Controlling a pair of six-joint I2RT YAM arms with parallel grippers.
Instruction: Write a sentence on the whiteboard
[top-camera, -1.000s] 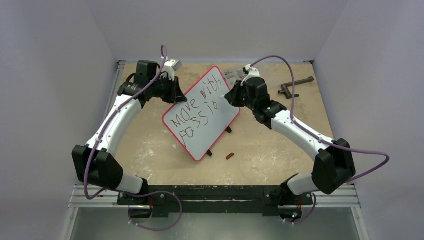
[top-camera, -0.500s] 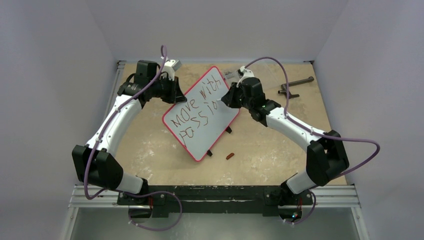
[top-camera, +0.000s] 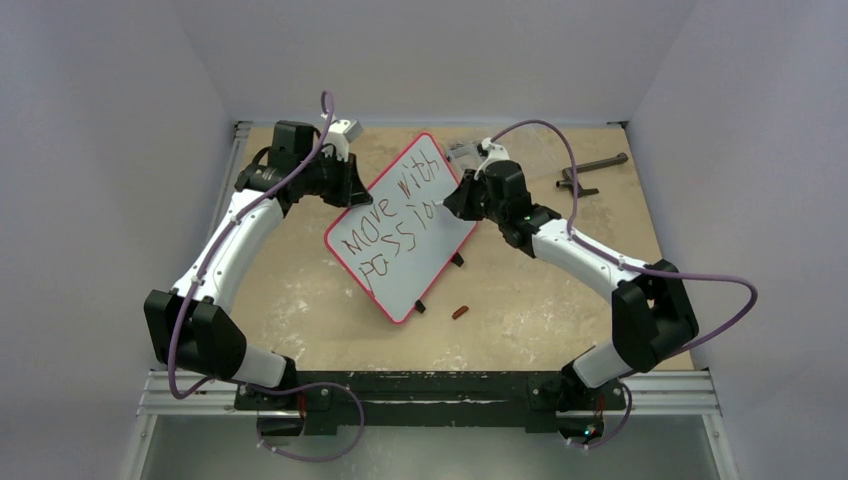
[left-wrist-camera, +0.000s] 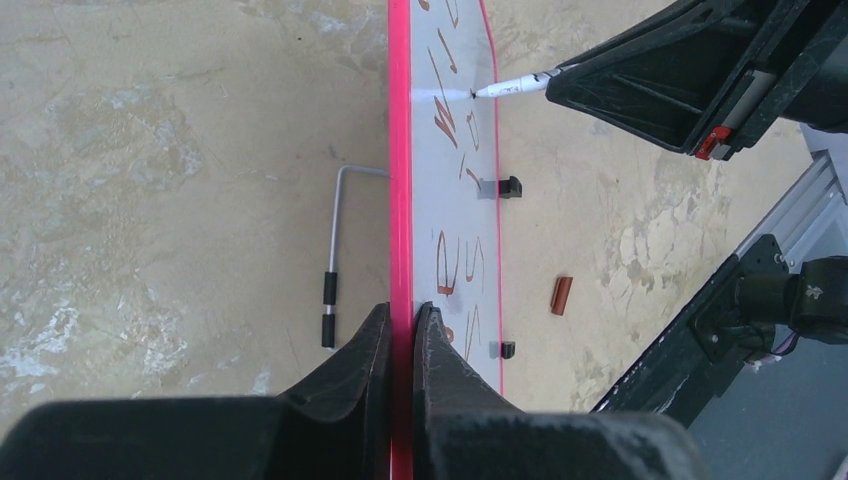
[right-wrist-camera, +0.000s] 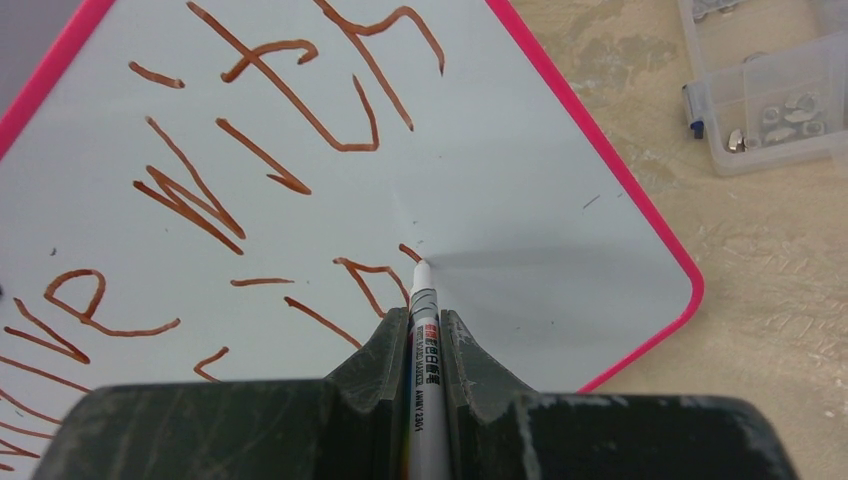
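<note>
The whiteboard (top-camera: 422, 272) stands tilted at mid-table, red-rimmed. My left gripper (left-wrist-camera: 401, 310) is shut on its red rim (left-wrist-camera: 400, 150) at the board's left edge, one finger on each face. The sentence (top-camera: 392, 222) reads "Move with" over "Passio" in reddish-brown strokes (right-wrist-camera: 300, 95). My right gripper (right-wrist-camera: 425, 316) is shut on a white marker (right-wrist-camera: 424, 330). The marker's tip (right-wrist-camera: 418, 266) touches the whiteboard (right-wrist-camera: 530, 190) just right of the second row's last stroke. From the left wrist, the marker (left-wrist-camera: 512, 86) meets the board face.
A brown marker cap (top-camera: 460, 312) lies on the table in front of the board. A clear parts box (right-wrist-camera: 770, 95) sits behind the board's right corner. A dark metal tool (top-camera: 590, 172) lies at the back right. A bent metal rod (left-wrist-camera: 333, 250) lies behind the board.
My right arm has moved slightly down and its elbow has swung in, lowering the marker tip at the end of the second row. The left gripper and the board have not moved.
</note>
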